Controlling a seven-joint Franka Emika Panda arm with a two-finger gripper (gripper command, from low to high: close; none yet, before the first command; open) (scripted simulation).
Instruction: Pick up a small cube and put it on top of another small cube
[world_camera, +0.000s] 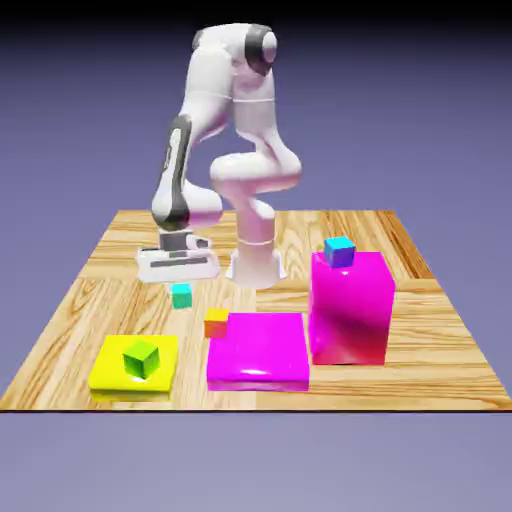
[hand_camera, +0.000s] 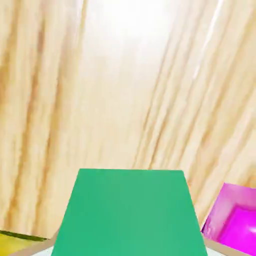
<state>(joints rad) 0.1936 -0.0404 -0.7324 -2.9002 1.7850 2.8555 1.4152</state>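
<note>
Teal cube (world_camera: 181, 296): at the exterior view's left, just below the hand, well apart from its goal; not yet gripped, large and centred at the bottom of the hand view. Small, plain, flat-faced; probably light and stiff, with little to fear from a firm squeeze. No sign of give or denting. Surface smooth, so perhaps a bit slippery; best held by two opposite side faces, near mid-height, with top and underside free for setting down. Not held that way yet. Whether clear of the tabletop (world_camera: 290, 395): cannot tell for certain. Farther out, near the exterior view's middle: orange cube (world_camera: 216, 323) by the corner of a low magenta slab (world_camera: 258, 350). Nearer the camera: green cube (world_camera: 142, 360) on a yellow slab (world_camera: 108, 381), not part of the job. Over to the exterior view's right: blue cube (world_camera: 340, 252) on top of a tall magenta block (world_camera: 350, 310), the likely landing spot. Much the same size as the teal one, so a narrow seat; probably easy to nudge off its perch. Best carried high over the block, lowered level and slowly, then released evenly to avoid dragging or tipping.
</note>
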